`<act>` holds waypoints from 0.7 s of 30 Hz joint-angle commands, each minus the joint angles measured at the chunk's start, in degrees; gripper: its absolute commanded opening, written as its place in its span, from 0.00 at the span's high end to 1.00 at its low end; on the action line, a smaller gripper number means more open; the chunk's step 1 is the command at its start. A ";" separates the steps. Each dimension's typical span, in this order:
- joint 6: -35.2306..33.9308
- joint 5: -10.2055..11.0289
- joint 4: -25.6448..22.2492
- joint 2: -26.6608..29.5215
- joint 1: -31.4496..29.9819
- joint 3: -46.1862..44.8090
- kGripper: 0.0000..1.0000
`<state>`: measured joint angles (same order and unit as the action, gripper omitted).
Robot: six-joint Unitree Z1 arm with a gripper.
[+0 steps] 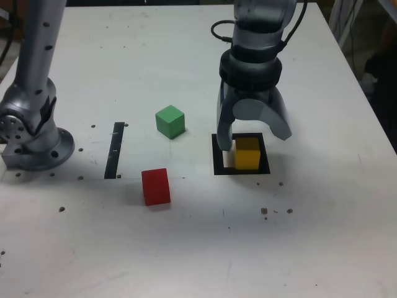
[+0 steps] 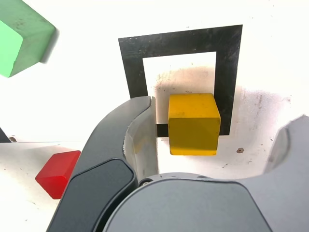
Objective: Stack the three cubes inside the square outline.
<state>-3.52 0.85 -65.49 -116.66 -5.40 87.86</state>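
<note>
The yellow cube [image 1: 247, 155] [image 2: 194, 123] rests on the table inside the square outline [image 1: 218, 162] [image 2: 181, 41], off centre and overlapping one side of the black border. My gripper [image 1: 253, 139] [image 2: 215, 140] hangs open right over it, one finger on each side; the finger on the exterior view's left stands close to the cube, the other is well apart. The green cube [image 1: 170, 120] [image 2: 21, 38] lies to the exterior view's left of the outline. Nearer the front sits the red cube [image 1: 155, 186] [image 2: 58, 171]. Both stand free on the white table.
A narrow black strip [image 1: 115, 149] lies on the table left of the red and green cubes in the exterior view. The arm's base [image 1: 34, 133] is bolted at the far left. The table edge runs along the exterior view's right side.
</note>
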 commanded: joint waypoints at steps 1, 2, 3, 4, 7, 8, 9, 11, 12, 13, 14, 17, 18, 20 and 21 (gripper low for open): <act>-0.09 0.19 -0.29 0.54 0.13 -0.06 0.01; -0.09 0.22 -0.39 0.56 0.13 -0.06 0.01; -0.09 0.25 -0.49 0.58 0.13 -0.06 0.01; -0.09 0.27 -0.59 0.59 0.13 -0.06 0.01; -0.09 0.35 -0.71 0.76 0.13 -0.09 0.01; -0.09 0.38 -0.72 0.88 0.13 -0.14 0.01; -0.10 0.42 -0.71 1.03 0.13 -0.21 0.01; -0.12 0.49 -0.69 1.46 0.13 -0.41 0.01; -0.16 0.55 -0.72 1.83 0.13 -0.59 0.01; -0.18 0.60 -0.75 2.12 0.13 -0.74 0.01; -0.21 0.64 -0.79 2.42 0.13 -0.90 0.01; -0.27 0.70 -0.98 3.34 0.13 -1.44 0.01; -0.29 0.73 -1.16 3.73 0.13 -1.61 0.01; -0.32 0.95 -2.08 4.77 0.13 -1.75 0.01; -0.33 1.15 -3.06 5.47 0.13 -1.66 0.01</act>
<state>-3.72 1.75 -67.56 -112.51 -5.40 86.13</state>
